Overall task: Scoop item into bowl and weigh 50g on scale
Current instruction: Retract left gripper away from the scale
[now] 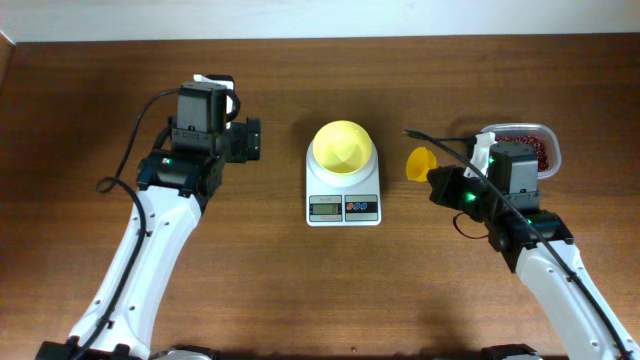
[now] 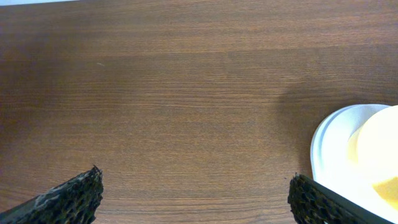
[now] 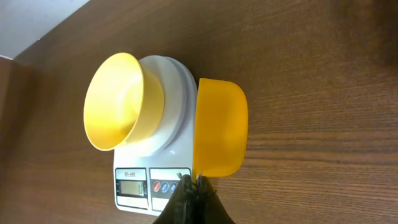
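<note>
The pale-yellow bowl (image 1: 344,147) stands on the white scale (image 1: 343,205) at the table's middle; no beans show in it. The dark red-brown beans (image 1: 522,140) lie in a clear container (image 1: 553,152) at the back right. My right gripper (image 1: 440,180) is shut on the handle of a yellow scoop (image 1: 421,162), held between container and scale; no beans show in it. The right wrist view shows the gripper (image 3: 191,183), scoop (image 3: 221,127), bowl (image 3: 115,102) and scale (image 3: 149,183). My left gripper (image 1: 252,140) is open and empty, left of the scale; in its own view (image 2: 196,193) the scale (image 2: 329,149) and bowl (image 2: 379,149) sit at the right.
The scale's grey display (image 1: 325,208) and buttons (image 1: 362,208) face the front edge. Bare brown wood lies in front of the scale and between the arms. A black cable (image 1: 440,140) runs from the right arm towards the scale's side.
</note>
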`<control>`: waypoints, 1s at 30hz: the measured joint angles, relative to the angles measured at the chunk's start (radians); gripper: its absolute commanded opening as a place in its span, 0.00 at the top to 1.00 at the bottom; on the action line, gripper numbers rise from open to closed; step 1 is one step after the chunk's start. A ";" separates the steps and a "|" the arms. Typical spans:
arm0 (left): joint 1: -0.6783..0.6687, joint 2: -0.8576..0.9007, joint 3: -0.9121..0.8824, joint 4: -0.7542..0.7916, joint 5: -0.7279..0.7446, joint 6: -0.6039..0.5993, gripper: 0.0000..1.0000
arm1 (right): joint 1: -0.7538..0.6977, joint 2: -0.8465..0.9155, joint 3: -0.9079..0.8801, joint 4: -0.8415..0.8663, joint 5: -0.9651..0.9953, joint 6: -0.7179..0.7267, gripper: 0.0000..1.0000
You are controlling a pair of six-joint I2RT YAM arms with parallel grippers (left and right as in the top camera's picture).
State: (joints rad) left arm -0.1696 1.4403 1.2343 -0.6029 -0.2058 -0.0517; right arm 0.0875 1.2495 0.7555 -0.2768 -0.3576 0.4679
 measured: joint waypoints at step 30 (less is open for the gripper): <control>-0.188 -0.014 0.014 -0.464 0.396 0.470 0.01 | -0.200 -0.304 0.000 -0.389 -0.097 -0.138 0.96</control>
State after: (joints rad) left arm -0.3573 1.4258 1.2484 -1.0672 0.1905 0.4183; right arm -0.1127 0.9451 0.7555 -0.6659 -0.4549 0.3302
